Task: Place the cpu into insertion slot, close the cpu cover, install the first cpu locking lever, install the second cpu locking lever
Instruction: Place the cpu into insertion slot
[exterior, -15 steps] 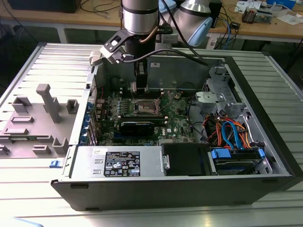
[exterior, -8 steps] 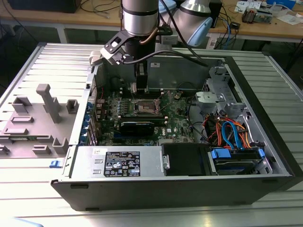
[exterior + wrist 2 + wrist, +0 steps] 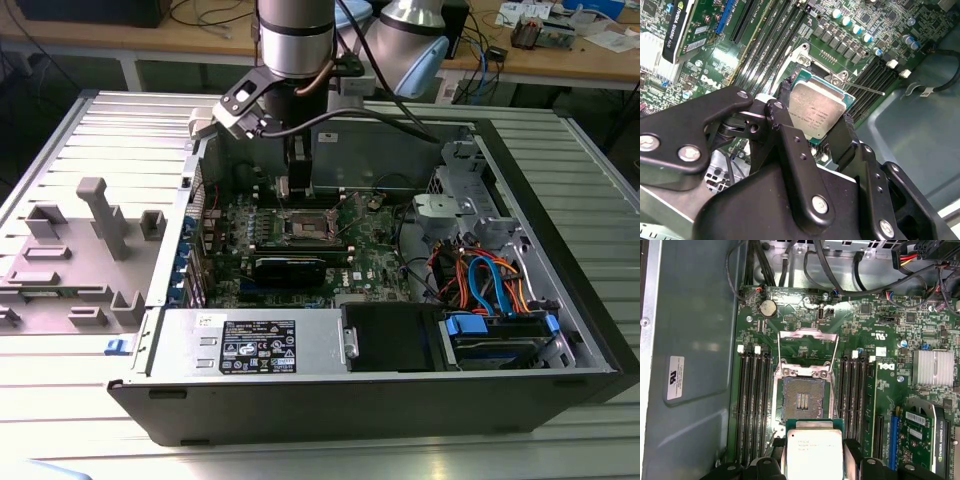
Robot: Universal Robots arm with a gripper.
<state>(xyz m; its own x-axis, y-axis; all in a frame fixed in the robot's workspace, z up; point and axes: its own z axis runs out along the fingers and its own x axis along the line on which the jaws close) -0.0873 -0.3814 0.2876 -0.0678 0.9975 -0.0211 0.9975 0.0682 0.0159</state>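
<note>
My gripper (image 3: 816,117) is shut on the cpu (image 3: 818,106), its black fingers (image 3: 783,97) pinching two opposite edges of the silvery square chip. The chip hangs flat, just beside and above the insertion slot (image 3: 802,399), which lies open with its dark contact field bare. The cpu cover (image 3: 808,342) is swung back, away from the socket. Thin wire locking levers (image 3: 776,356) stand released along both sides of the socket. In the exterior view the gripper (image 3: 291,188) reaches down into the computer case, right over the insertion slot (image 3: 308,228).
Long black memory slots (image 3: 754,405) flank the socket on both sides. A graphics card (image 3: 929,432) and a silver heatsink (image 3: 933,367) sit nearby. Cable bundles (image 3: 480,275), the drive cage and power supply box (image 3: 250,340) crowd the case. A grey fixture (image 3: 95,225) lies outside.
</note>
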